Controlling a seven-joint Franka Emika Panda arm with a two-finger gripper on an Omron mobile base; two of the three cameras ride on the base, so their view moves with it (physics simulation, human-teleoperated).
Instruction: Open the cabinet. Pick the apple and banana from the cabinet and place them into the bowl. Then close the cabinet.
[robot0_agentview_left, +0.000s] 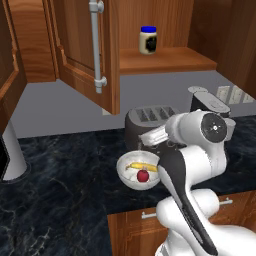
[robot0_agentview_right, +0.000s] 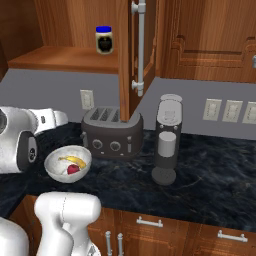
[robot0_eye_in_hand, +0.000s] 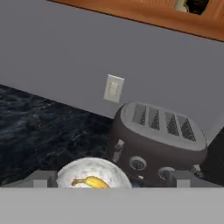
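Observation:
Both doors of the cabinet (robot0_agentview_left: 82, 47) stand open; one door (robot0_agentview_right: 125, 60) shows edge-on with its silver bar handle. On the dark counter in front of the toaster sits the marbled bowl (robot0_agentview_left: 126, 172) (robot0_agentview_right: 55, 167) (robot0_eye_in_hand: 94, 168). The banana (robot0_agentview_left: 141, 166) (robot0_agentview_right: 72, 160) (robot0_eye_in_hand: 92, 181) and the apple (robot0_agentview_left: 143, 175) (robot0_agentview_right: 73, 169) lie inside it. My gripper (robot0_eye_in_hand: 111, 179) hovers higher than the bowl and short of it and looks toward the toaster. Its fingertips (robot0_eye_in_hand: 41, 178) stand wide apart, open, with nothing between them. In the base views my white hand (robot0_agentview_right: 52, 119) is higher up, off to the side of the bowl.
A dark four-slot toaster (robot0_agentview_left: 150, 117) (robot0_agentview_right: 112, 132) (robot0_eye_in_hand: 157, 140) stands right behind the bowl. A grey coffee machine (robot0_agentview_right: 167, 140) is to its right. A jar (robot0_agentview_left: 148, 40) (robot0_agentview_right: 104, 39) stands on the cabinet shelf. The open doors hang over the counter.

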